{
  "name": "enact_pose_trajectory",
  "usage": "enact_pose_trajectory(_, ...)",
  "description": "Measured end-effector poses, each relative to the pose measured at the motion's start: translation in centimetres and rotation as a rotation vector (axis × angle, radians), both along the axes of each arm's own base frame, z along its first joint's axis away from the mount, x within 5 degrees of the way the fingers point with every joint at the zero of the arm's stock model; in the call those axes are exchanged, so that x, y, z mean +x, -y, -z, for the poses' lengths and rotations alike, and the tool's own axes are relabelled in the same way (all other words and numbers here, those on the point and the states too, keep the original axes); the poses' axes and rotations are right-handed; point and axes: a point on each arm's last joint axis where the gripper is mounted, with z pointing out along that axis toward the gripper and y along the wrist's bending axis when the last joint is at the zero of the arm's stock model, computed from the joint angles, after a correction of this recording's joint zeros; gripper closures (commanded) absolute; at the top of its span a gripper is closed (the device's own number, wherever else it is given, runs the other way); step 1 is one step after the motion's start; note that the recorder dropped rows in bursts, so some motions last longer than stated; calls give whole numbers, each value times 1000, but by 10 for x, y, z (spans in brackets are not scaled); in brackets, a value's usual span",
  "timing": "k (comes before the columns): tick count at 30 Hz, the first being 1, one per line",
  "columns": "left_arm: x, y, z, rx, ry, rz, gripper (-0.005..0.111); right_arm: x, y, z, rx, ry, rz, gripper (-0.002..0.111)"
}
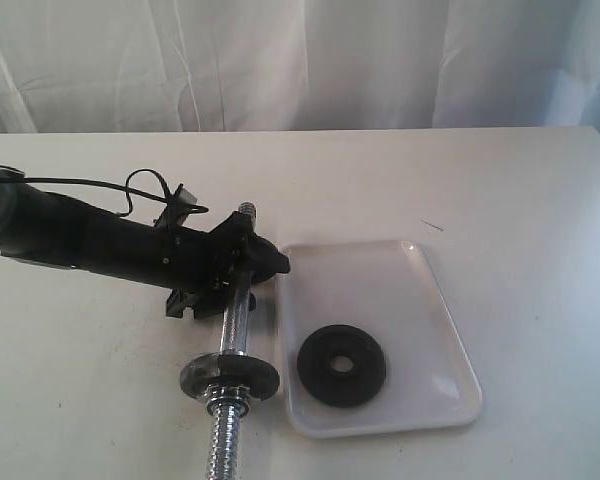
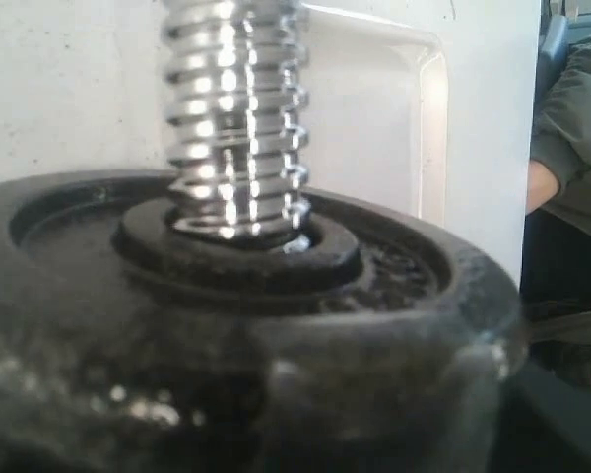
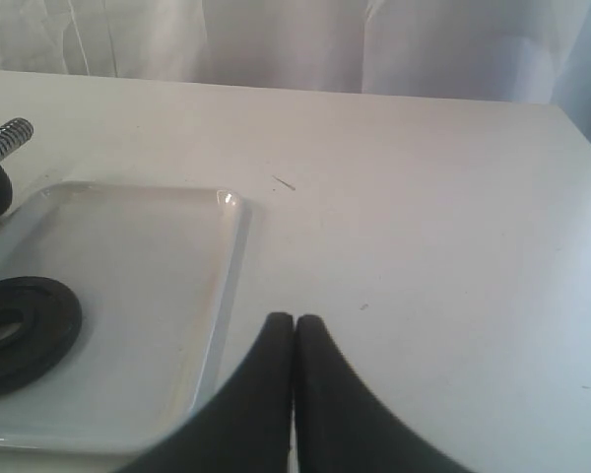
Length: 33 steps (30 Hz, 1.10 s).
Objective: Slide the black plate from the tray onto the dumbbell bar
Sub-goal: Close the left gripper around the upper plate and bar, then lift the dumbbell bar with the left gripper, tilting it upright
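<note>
Exterior view: white tray (image 1: 420,300) on table (image 1: 500,190). The black plate (image 1: 342,366) lies flat in the tray, in the half nearer the camera, toward the bar's side. Item: dumbbell bar (image 1: 236,320), set along the table just beside the tray's left edge, with a lobed collar (image 1: 230,378) near its close end. Item: left tool (image 1: 262,262), crossing the bar's far part and clenched around the rod.

Left wrist view: threaded end (image 2: 234,118) rising from a black collar (image 2: 227,256), seen close up.

Right wrist view: right tool (image 3: 294,330), tips pressed together and empty, above bare table beside the tray.
</note>
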Motion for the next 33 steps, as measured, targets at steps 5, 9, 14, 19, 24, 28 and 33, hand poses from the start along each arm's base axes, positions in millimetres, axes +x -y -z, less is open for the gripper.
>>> enact_pose_trajectory(5, -1, 2, 0, -6, -2, 4, 29, 0, 0, 0, 0, 0, 0, 108)
enact_pose_trajectory(9, -4, 7, 0, -5, 5, 24, 29, 0, 0, 0, 0, 0, 0, 108)
enact_pose_trajectory(14, -6, 13, 0, 4, 14, 35, 30, 0, 0, 0, 0, 0, 0, 108)
enact_pose_trajectory(19, -5, 13, 3, 12, 8, 10, 78, 0, 0, 0, 0, 0, 0, 108)
enact_pose_trajectory(24, -4, 12, 6, 35, 9, -1, 107, 0, 0, 0, 0, 0, 0, 108)
enact_pose_trajectory(28, -4, 12, 6, 37, 15, 3, 107, 0, 0, 0, 0, 0, 0, 108)
enact_pose_trajectory(33, -4, 11, 5, 29, 20, 11, 107, 0, 0, 0, 0, 0, 0, 108)
